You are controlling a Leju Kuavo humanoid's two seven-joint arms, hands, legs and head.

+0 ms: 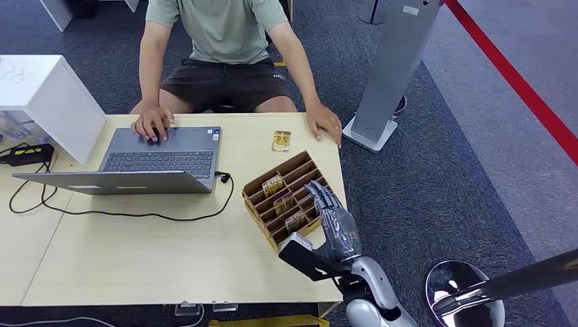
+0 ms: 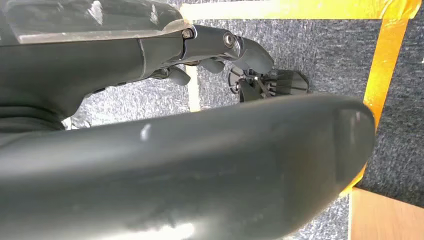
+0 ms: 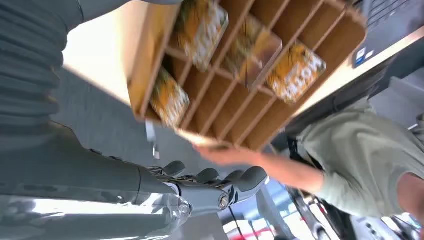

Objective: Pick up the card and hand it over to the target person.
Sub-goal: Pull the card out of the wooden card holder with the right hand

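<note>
A brown slotted cardboard holder (image 1: 257, 191) stands near the table's right edge with several yellow patterned cards (image 1: 284, 201) upright in its slots. One more card (image 1: 281, 141) lies flat on the table beyond it, close to the seated person's hand (image 1: 324, 124). My right hand (image 1: 336, 221) hovers over the holder's right end, fingers stretched out and apart, holding nothing. The right wrist view shows the holder (image 3: 150, 45), its cards (image 3: 296, 72) and my fingers (image 3: 215, 182) beside it, not touching. My left hand (image 2: 150, 150) hangs over the carpet and holds nothing.
An open grey laptop (image 1: 160, 160) sits at the table's left with the person's other hand (image 1: 152, 122) on it, and a black cable (image 1: 136, 214) trails in front. A white box (image 1: 51, 99) stands far left. A grey stand (image 1: 388, 75) rises right of the table.
</note>
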